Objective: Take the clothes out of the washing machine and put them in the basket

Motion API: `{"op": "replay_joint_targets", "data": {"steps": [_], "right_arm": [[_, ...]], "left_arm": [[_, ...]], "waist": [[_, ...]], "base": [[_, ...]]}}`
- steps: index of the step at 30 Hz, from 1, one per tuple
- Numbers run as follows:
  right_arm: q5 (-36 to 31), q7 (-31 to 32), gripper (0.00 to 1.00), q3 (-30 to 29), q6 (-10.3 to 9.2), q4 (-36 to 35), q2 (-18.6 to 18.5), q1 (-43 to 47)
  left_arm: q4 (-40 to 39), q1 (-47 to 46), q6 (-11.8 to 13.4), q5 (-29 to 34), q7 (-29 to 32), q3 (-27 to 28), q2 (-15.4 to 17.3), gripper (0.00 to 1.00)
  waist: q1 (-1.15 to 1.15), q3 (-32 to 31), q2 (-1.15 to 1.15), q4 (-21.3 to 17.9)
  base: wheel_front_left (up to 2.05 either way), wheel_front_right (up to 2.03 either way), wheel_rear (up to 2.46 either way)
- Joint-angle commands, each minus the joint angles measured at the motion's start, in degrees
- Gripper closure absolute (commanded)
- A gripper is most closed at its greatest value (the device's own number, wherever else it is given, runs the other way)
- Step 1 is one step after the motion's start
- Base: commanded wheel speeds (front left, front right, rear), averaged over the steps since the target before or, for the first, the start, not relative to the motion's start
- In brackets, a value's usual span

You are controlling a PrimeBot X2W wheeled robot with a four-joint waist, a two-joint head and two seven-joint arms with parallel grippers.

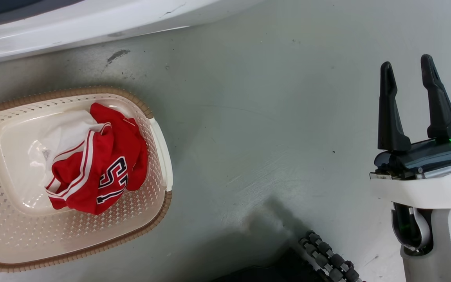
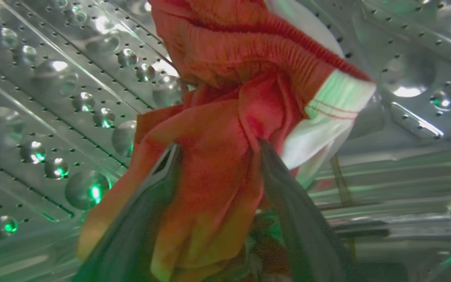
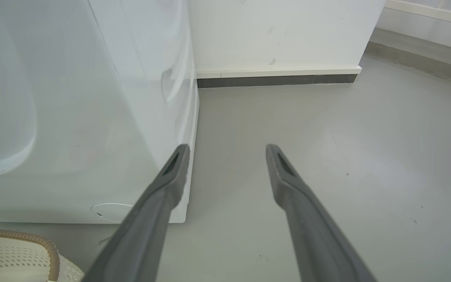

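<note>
Nearest the robot, a row of dark rollers (image 1: 327, 258) sits at the near edge of the grey floor (image 1: 268, 117). Just beyond them, on the right, the right end effector (image 1: 405, 62) hangs above bare floor, its two fingers spread with nothing between them. Open floor runs leftward from it to the basket (image 1: 159, 133) and ahead to the washing machine (image 1: 53, 27).

The basket stands on the floor at the left, well apart from that end effector, with its brown rim near the washer's white base. A numbered jersey (image 1: 108, 168), red with white stripes, lies crumpled inside it towards the right wall.

In the right wrist view, the spread fingers point past the machine's right front corner, and clear floor reaches a dark skirting (image 3: 276, 80) under the far wall.

Farthest in, the left end effector (image 2: 217, 145) is inside the perforated steel drum (image 2: 53, 98). It is open around a red garment (image 2: 225, 98), whose cloth bunches between the fingers and bulges beyond their tips, white trim to the right. Drum wall closes in on both sides.
</note>
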Motion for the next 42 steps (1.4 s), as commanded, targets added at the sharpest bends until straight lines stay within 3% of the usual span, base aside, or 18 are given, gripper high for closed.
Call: {"op": "replay_joint_targets", "data": {"steps": [1,2,16,28,35,42], "right_arm": [[0.49,-0.14,0.0,-0.24,-0.04,-0.09,0.14,-0.86],[0.48,-0.14,0.0,-0.32,-0.04,0.02,0.13,-0.91],[-0.25,-0.14,0.0,-0.15,-0.04,1.1,0.14,-0.43],[-3.68,-0.14,0.0,-1.41,-0.04,2.93,0.1,2.68],[-5.94,-0.14,0.0,-1.83,-0.04,4.08,0.1,4.87],[-7.25,-0.13,0.0,-1.96,-0.04,4.74,0.09,7.25]], "left_arm": [[-0.07,1.67,0.56,-0.34,-0.39,0.08,0.34,0.84],[-0.43,1.92,0.68,-0.49,-0.61,0.05,0.34,1.0],[-6.15,5.46,1.09,-1.36,-8.02,-0.48,0.53,1.0],[-5.21,17.13,-0.1,-5.19,-27.62,-0.88,-4.94,1.0],[-3.14,24.12,-0.7,-7.44,-37.02,-1.72,-9.2,1.0],[-1.84,31.11,-0.97,-9.79,-45.67,-2.29,-11.49,1.0]], "waist": [[0.0,0.03,0.0,0.08],[0.0,0.0,0.0,0.11],[0.0,-3.08,0.0,0.64],[0.0,-13.64,0.0,5.7],[0.0,-19.64,0.0,9.26],[0.0,-25.55,0.0,11.54]], "base": [[0.0,0.0,0.0],[0.0,0.0,0.0],[0.0,0.0,0.0],[0.0,0.0,0.0],[0.0,0.0,0.0],[0.0,0.0,0.0]]}}
